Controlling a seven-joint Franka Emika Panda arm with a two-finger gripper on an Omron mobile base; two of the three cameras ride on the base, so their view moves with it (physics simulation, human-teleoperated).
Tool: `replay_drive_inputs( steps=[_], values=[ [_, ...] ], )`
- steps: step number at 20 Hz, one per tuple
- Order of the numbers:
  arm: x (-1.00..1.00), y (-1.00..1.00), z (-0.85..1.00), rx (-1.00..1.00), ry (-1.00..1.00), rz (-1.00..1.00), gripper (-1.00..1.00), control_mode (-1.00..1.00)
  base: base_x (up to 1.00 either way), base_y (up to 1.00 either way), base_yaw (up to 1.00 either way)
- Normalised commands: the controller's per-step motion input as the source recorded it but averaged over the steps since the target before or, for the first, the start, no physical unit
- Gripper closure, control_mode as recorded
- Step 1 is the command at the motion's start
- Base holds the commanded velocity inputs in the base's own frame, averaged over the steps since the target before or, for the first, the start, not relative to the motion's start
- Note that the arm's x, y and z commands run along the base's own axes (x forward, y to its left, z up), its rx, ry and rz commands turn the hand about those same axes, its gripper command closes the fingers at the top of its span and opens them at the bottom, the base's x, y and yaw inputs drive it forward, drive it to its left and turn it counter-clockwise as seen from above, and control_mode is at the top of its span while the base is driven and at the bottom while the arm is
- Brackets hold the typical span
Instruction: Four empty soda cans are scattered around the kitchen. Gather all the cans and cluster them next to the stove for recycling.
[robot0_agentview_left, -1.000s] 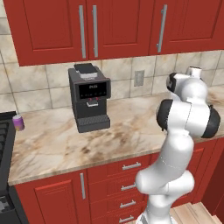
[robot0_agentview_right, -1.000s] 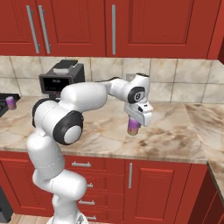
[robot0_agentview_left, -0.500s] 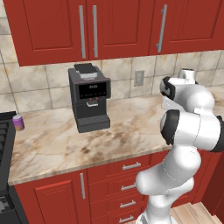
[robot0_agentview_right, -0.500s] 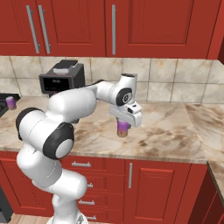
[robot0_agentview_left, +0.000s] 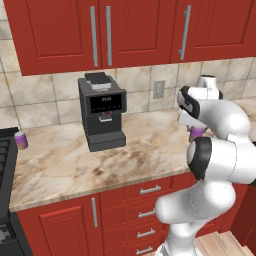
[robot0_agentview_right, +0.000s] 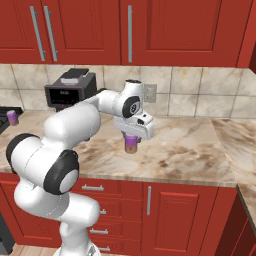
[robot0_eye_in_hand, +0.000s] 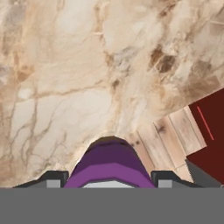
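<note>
Hand view: our gripper (robot0_eye_in_hand: 109, 177) pinches a purple can (robot0_eye_in_hand: 109, 164), lifted over the marbled counter (robot0_eye_in_hand: 65, 65). Right base view: 2nd purple can (robot0_agentview_right: 12, 117) sits far left by the stove (robot0_agentview_right: 6, 111).

Countertop (robot0_agentview_left: 75, 165) (coffee machine (robot0_agentview_left: 102, 111), can (robot0_agentview_left: 21, 140))

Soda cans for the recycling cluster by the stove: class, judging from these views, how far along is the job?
Looks done: one purple can stands on the counter beside the stove. In hand: the gripper is shut on a second purple can, held above the counter, right of the coffee machine. Left: bringing it to the stove, then the other cans.
</note>
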Motion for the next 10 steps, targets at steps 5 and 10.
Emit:
replay_drive_inputs(
  steps=[5, 10],
  values=[
    [-0.09, 0.33, 0.26, 0.02, 0.0, 0.15, 1.0, -1.0, 0.0, 0.0, 0.0],
    [-0.07, 0.39, 0.18, 0.04, 0.0, 0.1, 1.0, -1.0, 0.0, 0.0, 0.0]
  ],
)
